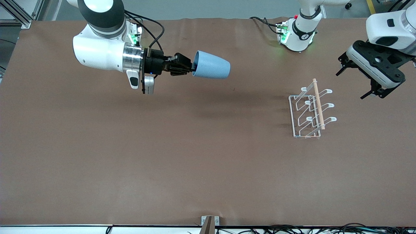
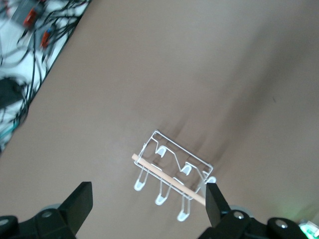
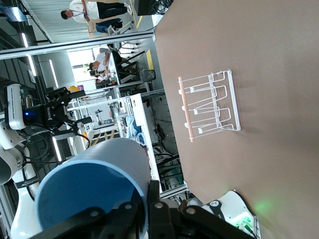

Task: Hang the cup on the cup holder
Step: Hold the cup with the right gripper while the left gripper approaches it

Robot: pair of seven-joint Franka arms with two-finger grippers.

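Note:
The blue cup [image 1: 211, 65] hangs in the air on its side over the table toward the right arm's end, its mouth turned to the right gripper [image 1: 191, 67]. That gripper is shut on the cup's rim, one finger inside and one outside, as the right wrist view shows at the cup [image 3: 94, 189] and the gripper [image 3: 149, 199]. The white wire cup holder [image 1: 308, 112] with its wooden rod stands on the table toward the left arm's end and has nothing on its prongs. My left gripper [image 1: 352, 84] hovers open beside and above it, with the cup holder [image 2: 174, 169] showing between its fingers [image 2: 82, 199].
The brown table [image 1: 130, 156] stretches wide between cup and cup holder. The left arm's base [image 1: 297, 32] stands at the table's edge farthest from the front camera. Cables and a small metal bracket [image 1: 209, 224] line the edge nearest that camera.

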